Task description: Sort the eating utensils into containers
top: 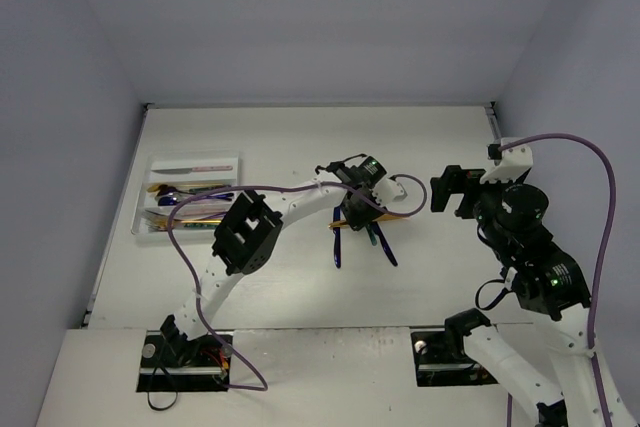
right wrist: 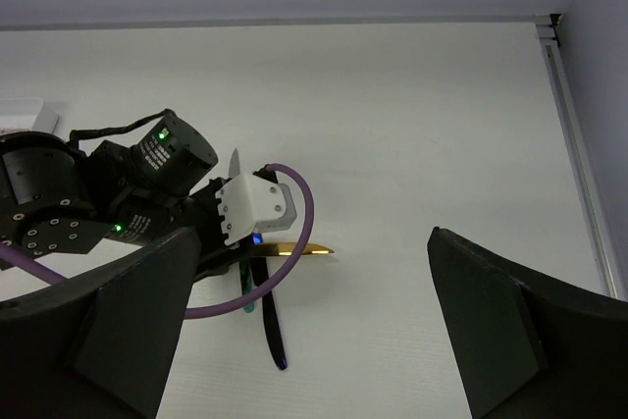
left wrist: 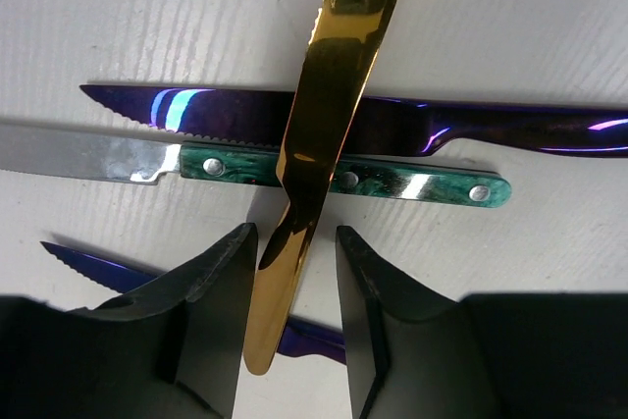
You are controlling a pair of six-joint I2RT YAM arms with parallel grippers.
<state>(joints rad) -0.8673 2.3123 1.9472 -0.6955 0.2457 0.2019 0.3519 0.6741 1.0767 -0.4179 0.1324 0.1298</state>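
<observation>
White table (left wrist: 491,26) carries crossed knives (left wrist: 422,188). Over them the left gripper (left wrist: 294,235) straddles the gold knife (left wrist: 343,56), fingers apart, unclamped: topmost, it should lift first. Beyond, the right gripper (right wrist: 314,242) gapes empty.

Left gripper (left wrist: 292,237) astride gold knife (left wrist: 339,76), jaws apart, knife lying across purple knives (left wrist: 471,125) and teal-handled knife (left wrist: 412,186), white table (left wrist: 147,26)

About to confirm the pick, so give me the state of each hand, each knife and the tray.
gold knife: lying crosswise over three knives.
left hand: open, fingers astride the gold knife's handle.
right hand: open, empty.
purple knives: flat, under the gold one.
green-handled knife: flat, under it too.
tray: holds several utensils.
</observation>
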